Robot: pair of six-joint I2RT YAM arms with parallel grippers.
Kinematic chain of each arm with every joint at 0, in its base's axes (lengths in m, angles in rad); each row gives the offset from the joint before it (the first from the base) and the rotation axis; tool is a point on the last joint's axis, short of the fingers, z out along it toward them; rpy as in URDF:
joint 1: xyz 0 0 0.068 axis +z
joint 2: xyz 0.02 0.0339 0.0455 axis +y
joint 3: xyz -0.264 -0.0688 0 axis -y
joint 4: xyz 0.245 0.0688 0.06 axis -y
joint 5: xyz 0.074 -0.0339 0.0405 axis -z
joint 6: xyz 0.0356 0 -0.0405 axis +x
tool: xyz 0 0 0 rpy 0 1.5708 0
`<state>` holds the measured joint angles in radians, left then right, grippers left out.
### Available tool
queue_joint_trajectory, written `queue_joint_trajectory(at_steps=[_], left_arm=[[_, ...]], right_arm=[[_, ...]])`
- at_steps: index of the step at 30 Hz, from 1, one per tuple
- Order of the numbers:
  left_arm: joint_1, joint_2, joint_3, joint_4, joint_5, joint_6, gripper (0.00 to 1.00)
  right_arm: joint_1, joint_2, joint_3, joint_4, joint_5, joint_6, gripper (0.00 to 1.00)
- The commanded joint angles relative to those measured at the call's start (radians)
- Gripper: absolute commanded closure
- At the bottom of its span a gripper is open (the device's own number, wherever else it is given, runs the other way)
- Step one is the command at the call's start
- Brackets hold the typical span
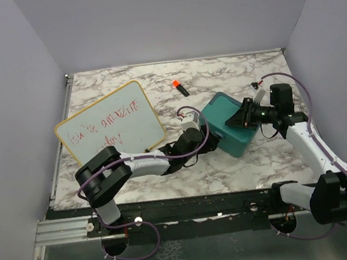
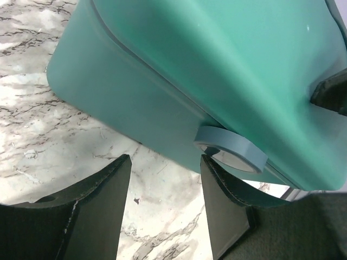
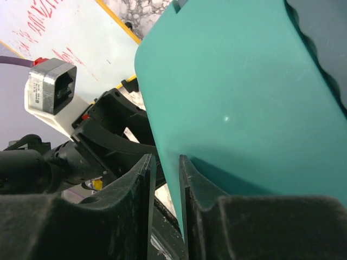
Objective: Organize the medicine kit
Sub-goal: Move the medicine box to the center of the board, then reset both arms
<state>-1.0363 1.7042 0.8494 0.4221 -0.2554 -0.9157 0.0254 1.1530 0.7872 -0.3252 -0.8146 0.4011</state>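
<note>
The teal medicine kit (image 1: 229, 123) sits mid-table, its lid down in the top view. My left gripper (image 1: 194, 139) is at its left side, open, with only marble between the fingers (image 2: 165, 162). A round blue latch sits by the right fingertip on the kit's wall (image 2: 217, 59). My right gripper (image 1: 242, 117) reaches in from the right. Its jaws (image 3: 167, 162) stand a little apart above the top of the teal lid (image 3: 233, 97), with a gap on the left side.
A yellow-framed whiteboard (image 1: 107, 125) with red writing lies at the left. An orange-capped marker (image 1: 180, 88) lies behind the kit. The left arm's wrist and white camera block (image 3: 51, 92) show just beyond the lid in the right wrist view.
</note>
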Motion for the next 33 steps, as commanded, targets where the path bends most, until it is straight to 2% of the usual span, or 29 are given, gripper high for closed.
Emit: queue_joint_trajectory(at_steps=[1, 10, 15, 23, 28, 33], left_arm=[[0.004, 0.026, 0.064, 0.032, -0.004, 0.016, 0.44], [0.004, 0.106, 0.167, 0.033, 0.023, 0.040, 0.44], [0.004, 0.178, 0.250, 0.033, 0.045, 0.042, 0.44], [0.005, 0.229, 0.351, 0.032, 0.089, 0.089, 0.43], [0.005, 0.138, 0.275, 0.031, 0.101, 0.120, 0.43], [0.025, -0.051, 0.136, -0.005, 0.077, 0.185, 0.37]], right_arm=[[0.006, -0.035, 0.057, -0.127, 0.108, 0.016, 0.67], [0.006, -0.161, 0.114, -0.166, 0.271, 0.066, 0.57], [0.005, -0.250, 0.115, -0.168, 0.362, 0.093, 0.56], [0.005, -0.343, 0.090, -0.143, 0.386, 0.135, 0.56], [0.006, -0.371, 0.076, -0.146, 0.382, 0.119, 0.54], [0.006, -0.372, 0.052, -0.151, 0.346, 0.108, 0.51]])
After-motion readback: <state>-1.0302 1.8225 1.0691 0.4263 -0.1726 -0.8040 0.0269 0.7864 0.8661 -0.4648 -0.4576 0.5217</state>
